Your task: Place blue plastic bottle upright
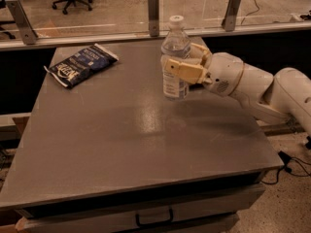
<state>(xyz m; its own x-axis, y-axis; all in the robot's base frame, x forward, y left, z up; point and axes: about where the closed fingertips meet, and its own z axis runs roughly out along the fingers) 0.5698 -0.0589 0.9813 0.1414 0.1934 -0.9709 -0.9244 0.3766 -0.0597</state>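
Tool (pixel 176 59) grips bottle (pixel 174 39) mid-table; bag (pixel 81 64) blocks far-left corner.

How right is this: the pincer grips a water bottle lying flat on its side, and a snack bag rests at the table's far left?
Not quite: the camera view shows the bottle upright, cap on top, not flat. The pincer does grip it, and the snack bag rests at the table's far left.

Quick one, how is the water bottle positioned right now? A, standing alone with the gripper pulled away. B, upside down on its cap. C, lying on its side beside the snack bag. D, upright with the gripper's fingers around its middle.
D: the blue plastic bottle is cap up, and the gripper is shut around its middle, while the snack bag lies apart to the left.
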